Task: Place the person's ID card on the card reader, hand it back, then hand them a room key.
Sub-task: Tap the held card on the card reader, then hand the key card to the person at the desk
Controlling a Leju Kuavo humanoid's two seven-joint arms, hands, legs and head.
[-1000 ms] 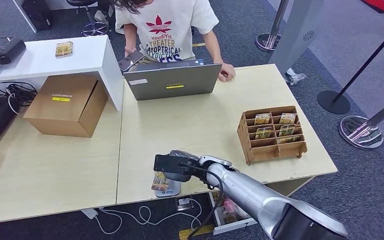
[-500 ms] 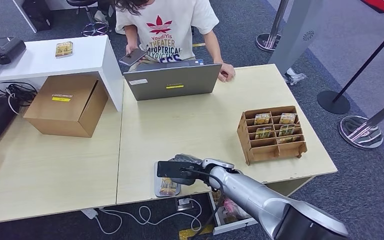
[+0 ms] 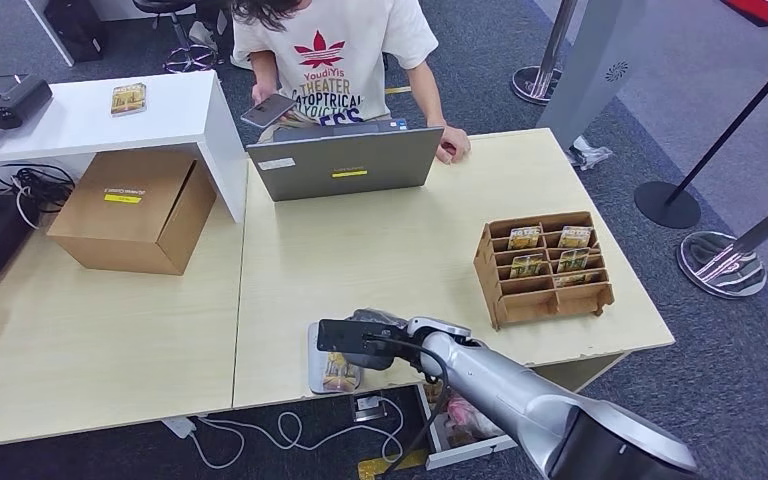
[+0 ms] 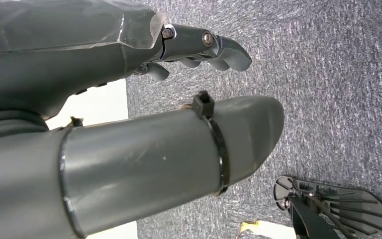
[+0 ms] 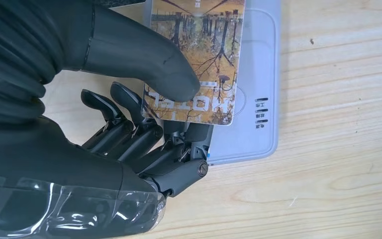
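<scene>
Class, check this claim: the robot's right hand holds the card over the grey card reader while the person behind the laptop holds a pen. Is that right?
Not quite. The person behind the laptop holds a phone, not a pen, as the head view shows. The rest stands: the right hand holds the card over the grey card reader.

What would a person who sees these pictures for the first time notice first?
First, the silver right arm reaching over the near edge of the table, its right hand holding a card on the grey card reader. Next, the person in a white shirt at the far side, behind an open laptop. Then the brown rack of cards on the right.
</scene>
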